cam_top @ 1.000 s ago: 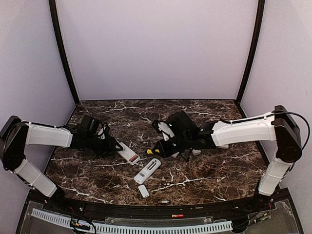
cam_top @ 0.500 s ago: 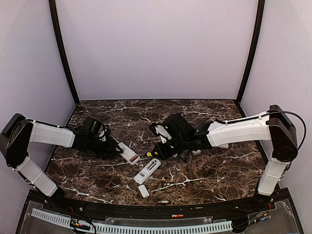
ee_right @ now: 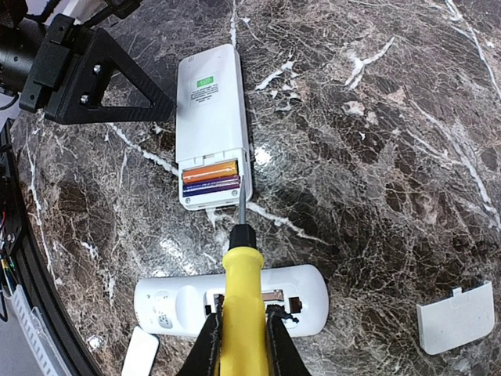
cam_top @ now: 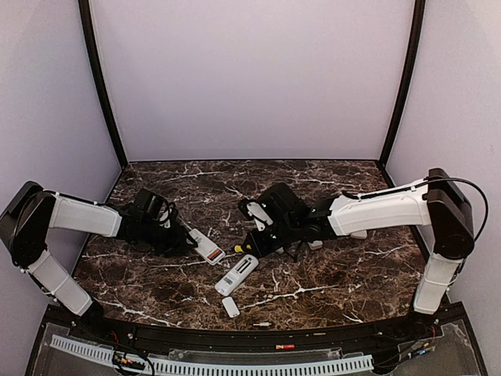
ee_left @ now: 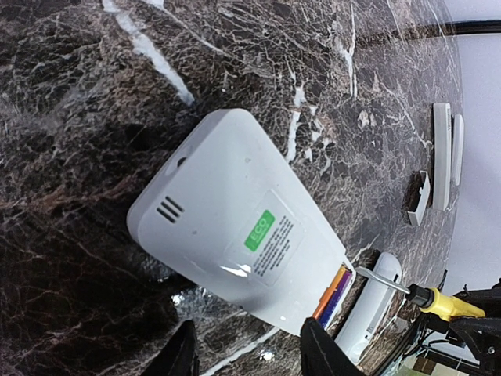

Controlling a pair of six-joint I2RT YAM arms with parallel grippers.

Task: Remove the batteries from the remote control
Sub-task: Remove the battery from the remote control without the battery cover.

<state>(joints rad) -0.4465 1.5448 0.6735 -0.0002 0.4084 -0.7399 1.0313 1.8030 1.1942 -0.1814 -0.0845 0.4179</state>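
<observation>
**A:** Where were the batteries?

**B:** Two batteries (ee_right: 210,171) lay side by side in the open compartment at one end of the white remote (ee_right: 208,110): an orange one and, against it, a dark blue-purple one. From the left wrist they showed only as coloured ends at the remote's corner.

**A:** And the remote itself?

**B:** It lay flat on the bench (ee_right: 376,157), back side up, with a green label on its back. In the overhead view it sat left of centre, just off the tip of the left arm.

**A:** What was at the compartment?

**B:** The metal tip of the screwdriver (ee_right: 241,305) rested at the compartment's open end, at the corner beside the batteries. Whether it touched a battery, I couldn't tell.

**A:** Who held the screwdriver?

**B:** The right fingers (ee_right: 207,352) were clamped tight on its yellow handle, one on each side.

**A:** And the left fingers?

**B:** The left fingers (ee_left: 184,354) stood partly apart with nothing gripped between them. They were low at the remote's long edge, around its middle. One tip was at that edge, though I couldn't say it pressed on it.

**A:** Anything else around?

**B:** A second remote (ee_right: 235,301) lay crosswise under the screwdriver handle, back up, with its compartment open. A small white cover (ee_right: 458,317) lay on the bench well off to the side, and another cover (cam_top: 231,307) lay near the front edge.
</observation>
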